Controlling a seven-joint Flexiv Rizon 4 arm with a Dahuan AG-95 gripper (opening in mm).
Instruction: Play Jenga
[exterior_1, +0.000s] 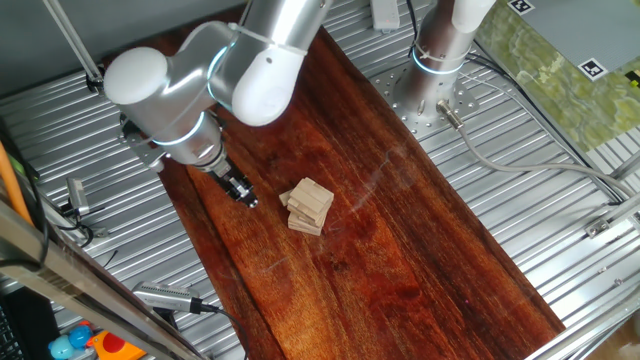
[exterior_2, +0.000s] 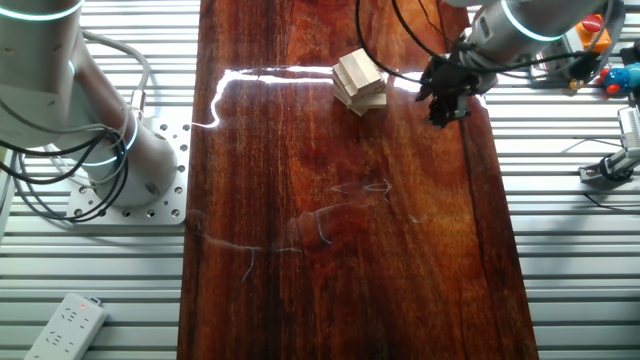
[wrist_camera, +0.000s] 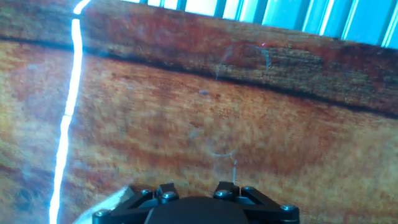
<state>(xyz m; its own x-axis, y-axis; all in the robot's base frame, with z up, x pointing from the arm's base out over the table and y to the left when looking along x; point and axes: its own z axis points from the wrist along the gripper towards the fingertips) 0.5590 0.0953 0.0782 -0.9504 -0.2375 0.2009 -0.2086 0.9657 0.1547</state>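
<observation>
You had the arm (exterior_1: 190, 80) reaching low over the wooden board (exterior_1: 400, 250), probably to approach from the side. The block stack (exterior_1: 309, 206) sat mid-board, layers crossed and slightly twisted. The gripper (exterior_1: 243, 193) hung near it, not touching; its fingers were partly open.

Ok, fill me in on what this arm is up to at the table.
A silver robot arm is set up to play Jenga on a dark reddish wooden board. Its black two-finger gripper hangs low over the board beside the small stack of pale wooden blocks, apart from it and holding nothing. The stack's crossed layers look somewhat askew. The hand view shows only bare board, and the fingers are partly open.
</observation>
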